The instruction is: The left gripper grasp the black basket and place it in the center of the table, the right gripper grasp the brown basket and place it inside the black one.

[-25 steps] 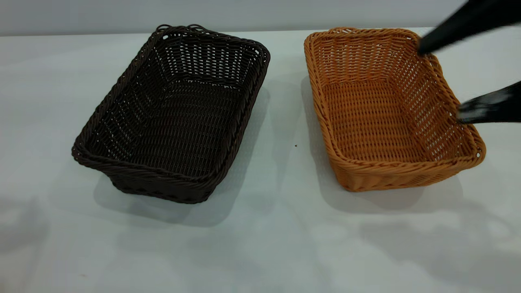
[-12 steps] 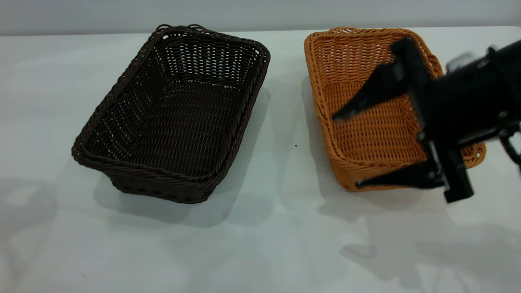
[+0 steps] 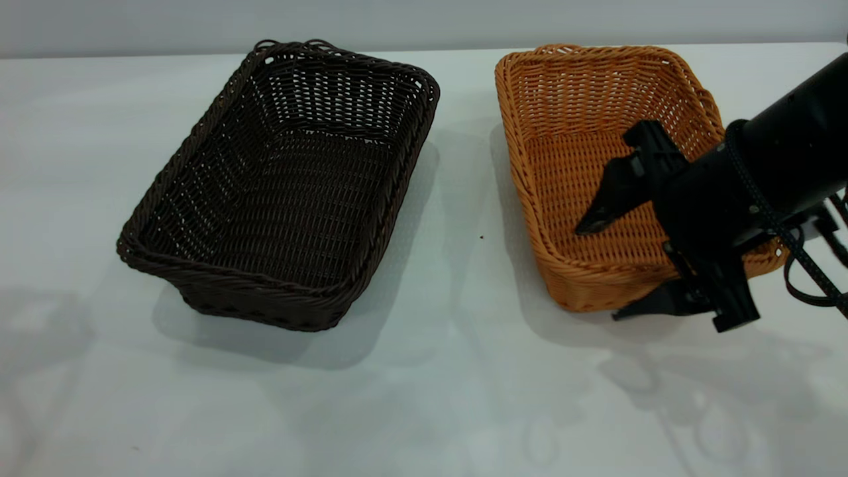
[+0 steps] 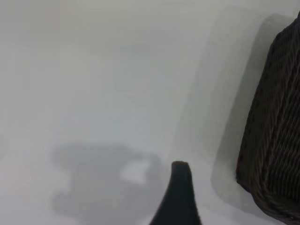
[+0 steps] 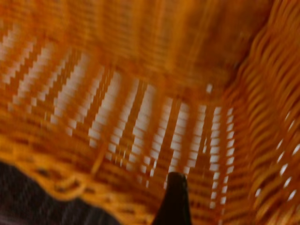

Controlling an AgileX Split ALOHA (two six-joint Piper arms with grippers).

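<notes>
The right gripper [image 3: 599, 271] is spread wide, straddling the near short wall of the brown basket [image 3: 583, 152]: one finger inside over the floor, the other outside near the surface [image 3: 424, 371]. Nothing is held yet. Risk: if it closes off-centre on the flared wicker wall, the basket could tilt or swing when lifted, or the outer finger may scrape the surface. The black basket [image 3: 285, 185] sits well apart to the left, apparently not yet centred. The left gripper [image 4: 178, 197] hangs beside that basket's outer wall w/ only one finger in view, so its opening can't be told. No obstacles lie btwn the baskets.
</notes>
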